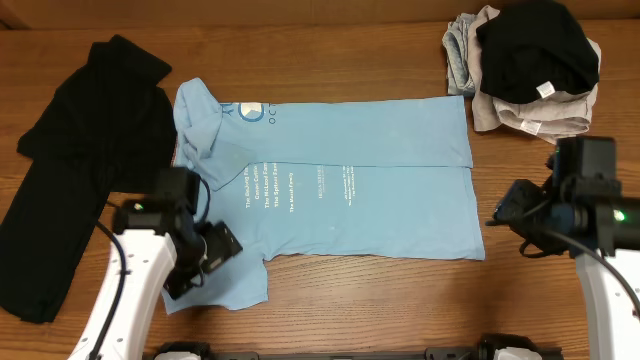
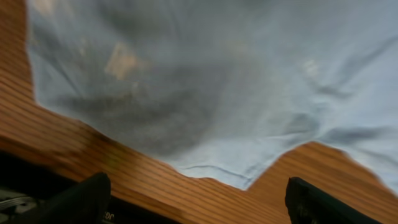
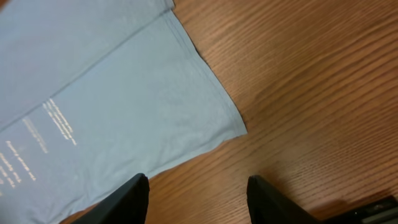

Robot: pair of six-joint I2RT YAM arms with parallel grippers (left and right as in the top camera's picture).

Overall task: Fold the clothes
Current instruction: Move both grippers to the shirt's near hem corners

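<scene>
A light blue T-shirt [image 1: 340, 180] with white lettering lies flat across the middle of the wooden table, collar to the left. A large plain black garment [image 1: 80, 170] lies at the far left. My left gripper [image 1: 200, 265] is open over the shirt's near-left sleeve; the left wrist view shows the sleeve's corner [image 2: 236, 177] between the two spread fingers [image 2: 199, 202]. My right gripper [image 1: 505, 215] is open just right of the shirt's hem; the right wrist view shows the hem corner [image 3: 239, 127] ahead of the fingers [image 3: 198, 199], over bare wood.
A pile of grey and black clothes [image 1: 525, 65] sits at the back right. The table's front edge [image 1: 330, 345] runs close behind both arms.
</scene>
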